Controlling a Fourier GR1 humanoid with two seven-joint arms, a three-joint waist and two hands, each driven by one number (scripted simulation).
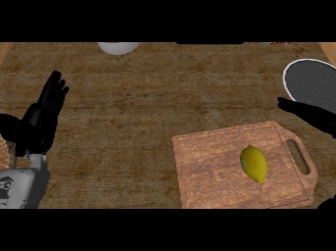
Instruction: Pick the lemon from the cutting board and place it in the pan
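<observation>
**Lemon on the board, both hands apart from it**

The lemon [253, 163] lies on the wooden cutting board [214, 171], just left of the board's handle slot. The dark pan [319, 86] sits beyond the board at the right edge. The right hand [322, 120] hovers with fingers straight, holding nothing, between pan and board. The left hand [44, 115] rests at the left, fingers straight and up. A white bowl [117, 47] shows at the top edge.
</observation>
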